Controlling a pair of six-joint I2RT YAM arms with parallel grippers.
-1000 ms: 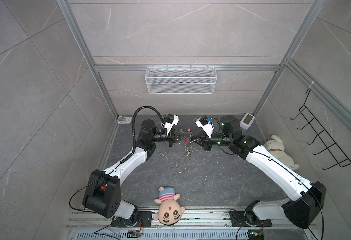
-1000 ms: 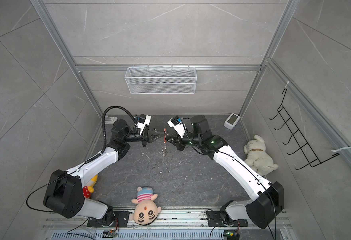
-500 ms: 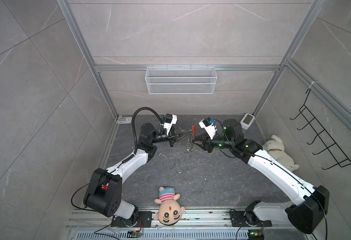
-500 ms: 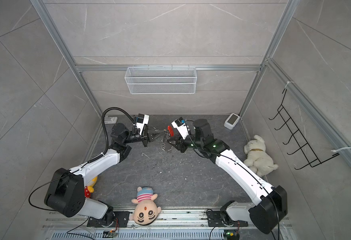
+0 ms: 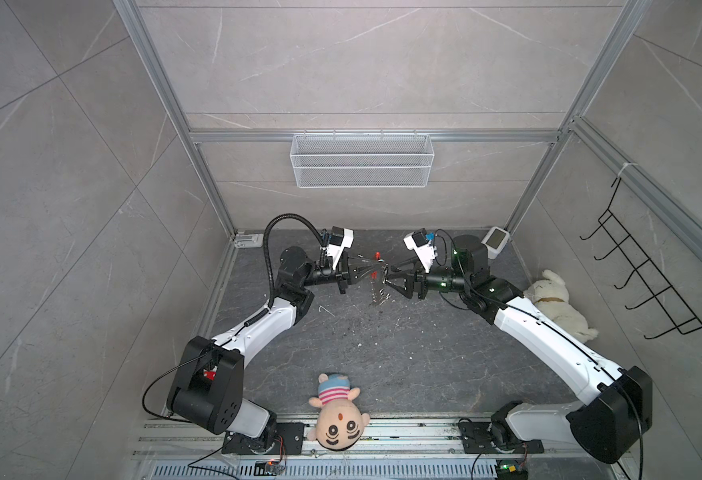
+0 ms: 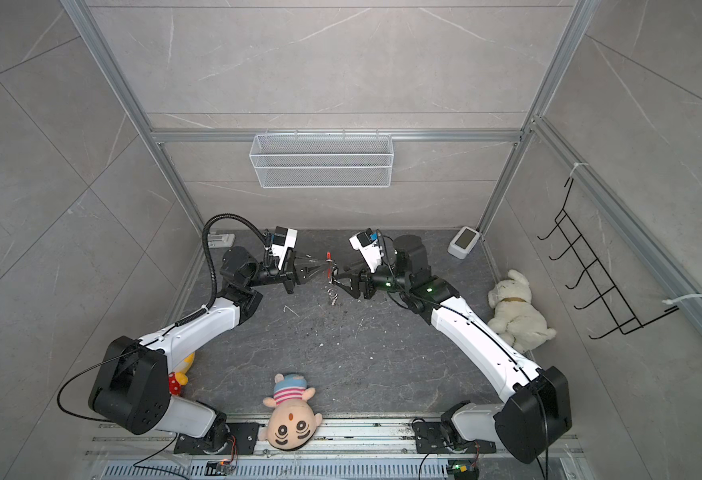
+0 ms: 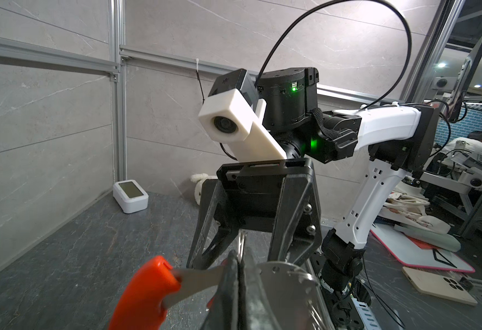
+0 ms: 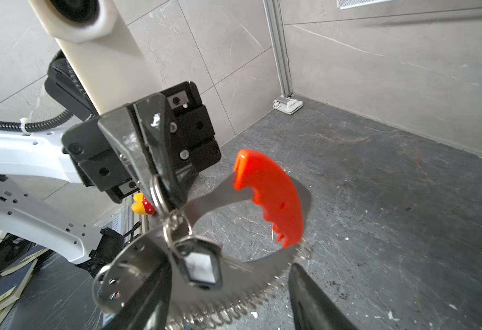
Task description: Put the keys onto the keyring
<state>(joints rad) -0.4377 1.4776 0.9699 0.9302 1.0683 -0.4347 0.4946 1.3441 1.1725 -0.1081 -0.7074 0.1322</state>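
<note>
Grey stone table lies under both arms. Above it, the left fingers are clamped on the keyring; the keys hang against its metal band. The right fingers stand apart around it.

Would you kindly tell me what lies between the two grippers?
The keyring with the keys, held up between the left gripper and right gripper; both top views show it.

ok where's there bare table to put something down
Biggest bare table: the middle, between both arms, from the doll plush back toward the keyring. Also a strip along the back wall. Crowded: left gripper and right gripper meet at the keyring; white dog plush lies along the right edge.
</note>
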